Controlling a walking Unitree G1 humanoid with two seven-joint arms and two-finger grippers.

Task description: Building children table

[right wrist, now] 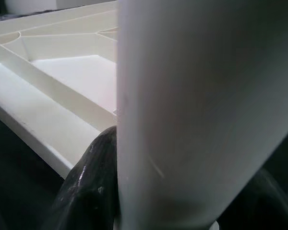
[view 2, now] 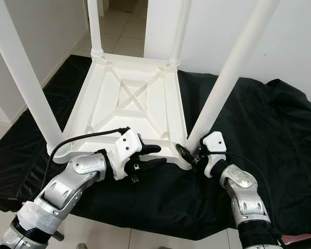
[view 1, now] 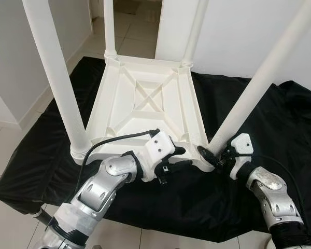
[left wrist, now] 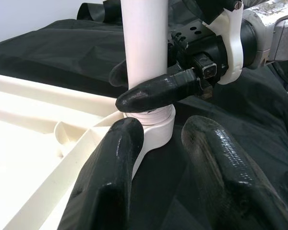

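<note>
Tabletop (view 1: 145, 104) upside down on black sheet (view 1: 280, 135), four legs up. Right gripper (view 1: 213, 155) clenched on near-right leg (view 1: 259, 78) at socket; left gripper (view 1: 177, 158) spread, just beside. Rigid, light, slick plastic: grip low near socket.

Smooth white plastic table (view 1: 145, 98), black cloth (view 1: 280, 135)

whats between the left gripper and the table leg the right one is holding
The tabletop's corner, with black cloth below: the left wrist view shows the left gripper, open, just short of the table leg and its socket, gripped by the right gripper.
</note>
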